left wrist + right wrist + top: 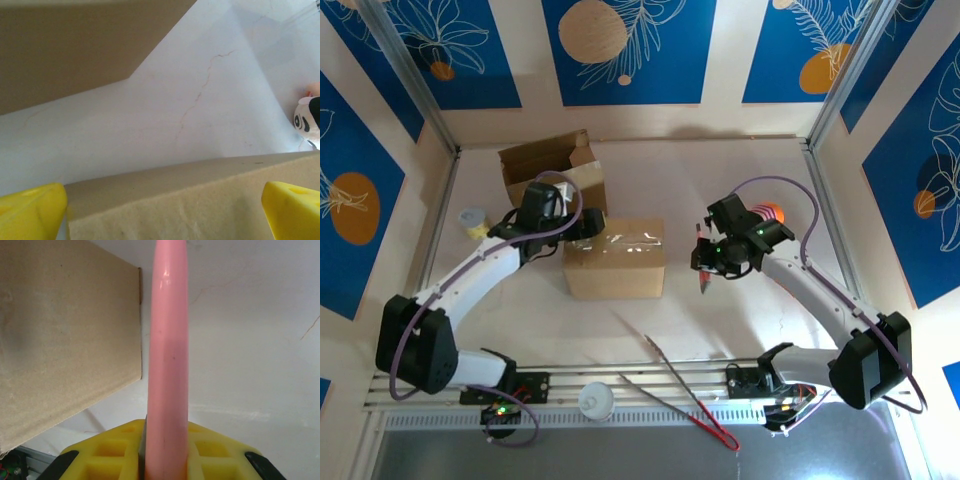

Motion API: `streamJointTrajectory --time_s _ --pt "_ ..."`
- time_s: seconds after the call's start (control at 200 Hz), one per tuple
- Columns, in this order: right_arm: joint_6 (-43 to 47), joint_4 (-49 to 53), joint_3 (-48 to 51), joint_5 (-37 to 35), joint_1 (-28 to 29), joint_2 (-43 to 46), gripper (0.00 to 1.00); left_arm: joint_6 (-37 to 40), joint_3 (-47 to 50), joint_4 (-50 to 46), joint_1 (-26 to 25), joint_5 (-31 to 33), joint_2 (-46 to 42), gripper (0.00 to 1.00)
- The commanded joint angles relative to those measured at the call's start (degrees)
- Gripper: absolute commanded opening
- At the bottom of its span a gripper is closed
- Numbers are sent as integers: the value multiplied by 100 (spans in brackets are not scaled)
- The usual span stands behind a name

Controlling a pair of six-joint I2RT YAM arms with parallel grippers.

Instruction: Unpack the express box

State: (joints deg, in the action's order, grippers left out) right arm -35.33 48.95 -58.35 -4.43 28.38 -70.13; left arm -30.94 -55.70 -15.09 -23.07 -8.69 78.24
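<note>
Overhead, the taped box (616, 258) sits in the middle of the table (760, 310), with an open box (552, 165) just behind it to the left. The left gripper (585, 228) is at the taped box's back left corner, its jaws spread wide. The right gripper (706, 255) hangs to the right of the box, apart from it, clamped on a pink tool (703, 277) that points down toward the table. Tongs (685, 392) lie near the front edge.

From the left wrist, the yellow fingers (30, 212) stand far apart at the bottom corners, with the box's top edge (165, 200) between them. Whether they touch it is unclear. The open box (75, 45) fills the upper left, and a panda toy (310, 117) peeks in at the right.

From the right wrist, the fingers (110, 452) are pressed against the pink tool (167, 340), which runs straight up the frame. The box (65, 330) lies to its left on the white table (250, 340).
</note>
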Motion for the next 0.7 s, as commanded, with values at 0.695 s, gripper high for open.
streamJointTrajectory --time_s 0.695 --pt "-795 -185 751 189 244 878 0 734 -866 -269 -57 521 226 100"
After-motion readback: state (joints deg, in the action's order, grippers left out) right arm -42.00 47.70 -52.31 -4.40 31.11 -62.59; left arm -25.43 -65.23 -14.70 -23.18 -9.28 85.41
